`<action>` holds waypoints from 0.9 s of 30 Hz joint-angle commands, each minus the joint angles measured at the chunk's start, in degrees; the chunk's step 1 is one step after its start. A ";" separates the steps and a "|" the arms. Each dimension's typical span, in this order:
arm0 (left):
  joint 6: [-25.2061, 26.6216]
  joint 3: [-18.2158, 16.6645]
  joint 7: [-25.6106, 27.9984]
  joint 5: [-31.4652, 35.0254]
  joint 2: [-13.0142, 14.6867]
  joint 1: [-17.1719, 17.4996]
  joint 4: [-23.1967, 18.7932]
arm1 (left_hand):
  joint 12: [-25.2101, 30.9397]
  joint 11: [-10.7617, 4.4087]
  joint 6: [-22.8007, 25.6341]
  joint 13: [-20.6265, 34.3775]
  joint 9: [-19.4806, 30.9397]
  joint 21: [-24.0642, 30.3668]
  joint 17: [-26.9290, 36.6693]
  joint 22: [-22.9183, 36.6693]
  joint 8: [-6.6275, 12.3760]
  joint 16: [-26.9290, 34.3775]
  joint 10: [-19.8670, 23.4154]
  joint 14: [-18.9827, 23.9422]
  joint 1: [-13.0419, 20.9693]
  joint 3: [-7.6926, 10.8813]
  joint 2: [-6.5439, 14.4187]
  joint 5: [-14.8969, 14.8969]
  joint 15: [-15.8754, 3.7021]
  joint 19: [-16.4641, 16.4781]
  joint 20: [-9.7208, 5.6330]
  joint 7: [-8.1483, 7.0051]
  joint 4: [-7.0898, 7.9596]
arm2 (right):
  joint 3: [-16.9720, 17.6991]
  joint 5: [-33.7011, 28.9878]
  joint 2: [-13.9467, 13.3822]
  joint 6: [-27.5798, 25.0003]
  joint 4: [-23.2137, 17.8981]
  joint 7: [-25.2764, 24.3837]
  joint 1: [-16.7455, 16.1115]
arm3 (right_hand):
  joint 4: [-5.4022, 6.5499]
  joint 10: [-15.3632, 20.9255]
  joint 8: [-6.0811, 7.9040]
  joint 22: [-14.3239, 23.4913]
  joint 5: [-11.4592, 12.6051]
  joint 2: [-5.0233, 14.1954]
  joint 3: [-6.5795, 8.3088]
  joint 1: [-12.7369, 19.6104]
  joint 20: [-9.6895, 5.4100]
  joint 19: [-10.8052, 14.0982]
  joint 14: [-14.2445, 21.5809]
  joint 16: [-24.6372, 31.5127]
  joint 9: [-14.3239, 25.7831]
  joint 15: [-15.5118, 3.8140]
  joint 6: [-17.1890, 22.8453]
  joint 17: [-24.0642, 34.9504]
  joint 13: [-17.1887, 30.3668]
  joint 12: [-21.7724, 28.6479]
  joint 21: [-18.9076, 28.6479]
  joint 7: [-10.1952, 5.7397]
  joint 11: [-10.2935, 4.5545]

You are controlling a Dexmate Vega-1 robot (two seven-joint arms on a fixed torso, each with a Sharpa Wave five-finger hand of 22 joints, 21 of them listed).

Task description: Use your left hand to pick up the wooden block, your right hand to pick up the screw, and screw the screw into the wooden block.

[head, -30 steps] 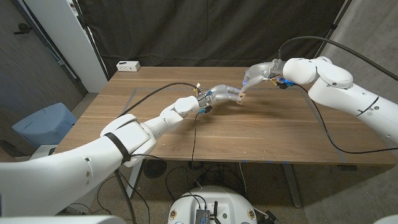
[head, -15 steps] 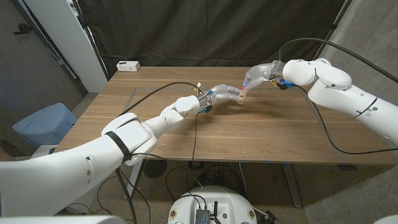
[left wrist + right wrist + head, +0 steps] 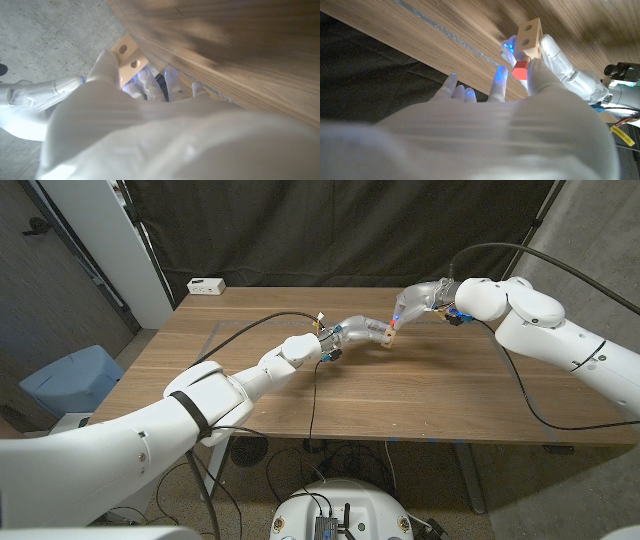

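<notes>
My left hand point(image 3: 355, 332) holds the pale wooden block point(image 3: 388, 335) just above the middle of the table point(image 3: 430, 395). In the left wrist view the block point(image 3: 127, 52) shows two holes and sticks out past my left hand point(image 3: 150, 125). My right hand point(image 3: 415, 302) reaches in from the right and meets the block. In the right wrist view a red-headed screw point(image 3: 520, 71) sits against the block point(image 3: 529, 34), near the fingertips of my right hand point(image 3: 520, 115). The left hand point(image 3: 565, 70) wraps the block from the other side.
A small white box point(image 3: 206, 285) lies at the table's far left corner. A black cable point(image 3: 312, 395) trails from the left wrist over the front edge. A blue seat point(image 3: 70, 380) stands on the floor to the left. A dark curtain hangs behind.
My right wrist and forearm have edged slightly toward the block. The left hand and block stay in place.
</notes>
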 commanded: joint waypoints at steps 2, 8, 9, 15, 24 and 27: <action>0.13 0.01 -0.17 -0.11 0.01 0.13 0.02 | 0.07 -0.05 0.52 0.08 0.26 0.19 0.08 0.32 0.35 0.11 -0.11 0.10 0.08 0.06 0.57 0.24 -0.18 0.02 -0.04 0.07 0.23 | 0.22 -0.49 0.34 -0.70 -0.11 -1.29 -0.70 | 0.18 1.51 0.89 0.17 -0.03 -0.15 0.71 0.91 -0.22 1.04 0.89 0.35 0.13 -0.14 2.16 0.08 0.24 0.62 0.30 -0.63 -0.16; -0.02 -0.02 -0.23 -0.18 0.03 0.19 0.06 | 0.07 -0.04 0.30 0.08 0.26 0.19 0.08 0.32 0.26 0.11 -0.12 0.09 0.09 0.07 0.59 0.24 -0.14 0.04 0.01 0.17 0.22 | 0.05 -0.86 0.50 -1.02 -0.28 -1.58 -0.85 | 0.30 2.48 1.78 0.17 -0.06 -0.33 0.98 1.31 -0.43 1.63 1.51 0.54 0.22 -0.37 4.49 0.16 0.20 0.84 0.39 -0.90 -0.51; -0.06 -0.02 -0.24 -0.17 0.06 0.21 0.02 | 0.08 -0.04 0.36 0.08 0.26 0.19 0.08 0.32 0.29 0.11 -0.11 0.08 0.08 0.07 0.59 0.24 -0.16 0.04 0.00 0.23 0.23 | 0.01 -0.95 0.52 -1.07 -0.28 -1.65 -0.88 | 0.30 2.54 1.85 0.17 -0.06 -0.35 1.02 1.36 -0.45 1.70 1.60 0.57 0.22 -0.47 4.67 0.17 0.19 0.85 0.40 -0.99 -0.54; -0.20 -0.11 -0.29 -0.19 0.40 0.50 -0.52 | 0.08 -0.04 0.41 0.08 0.26 0.20 0.06 0.32 0.31 0.11 -0.10 0.11 0.14 0.07 0.54 0.23 -0.18 0.07 0.06 -0.11 0.17 | 0.00 -1.00 0.68 -1.18 -0.22 -2.15 -1.16 | 0.30 3.17 2.23 0.17 -0.02 -0.31 1.30 1.78 -0.62 2.01 2.03 0.70 0.23 -0.74 5.70 0.22 0.15 0.97 0.43 -1.10 -0.75; -0.20 -0.30 -0.54 -0.23 0.77 0.88 -1.31 | 0.08 -0.04 0.47 0.08 0.26 0.21 0.07 0.32 0.34 0.13 -0.09 0.14 0.06 0.05 0.57 0.22 -0.14 0.10 0.12 0.19 0.23 | -0.34 -1.37 0.94 -1.40 -0.17 -2.23 -1.13 | 0.39 4.20 2.79 0.18 -0.04 -0.43 1.56 2.13 -0.87 2.57 2.77 0.94 0.24 -1.29 7.17 0.31 0.08 1.18 0.51 -1.28 -1.02; -0.13 -0.36 -0.52 -0.24 0.81 0.98 -1.47 | 0.08 -0.05 0.44 0.08 0.26 0.21 0.07 0.32 0.32 0.14 -0.08 0.16 0.05 0.05 0.56 0.22 -0.17 0.12 0.13 0.13 0.23 | -0.48 -1.41 1.03 -1.48 -0.10 -1.93 -1.00 | 0.45 4.33 2.90 0.18 -0.07 -0.49 1.58 2.11 -0.91 2.70 2.93 0.99 0.24 -1.36 7.48 0.34 0.06 1.18 0.52 -1.21 -1.05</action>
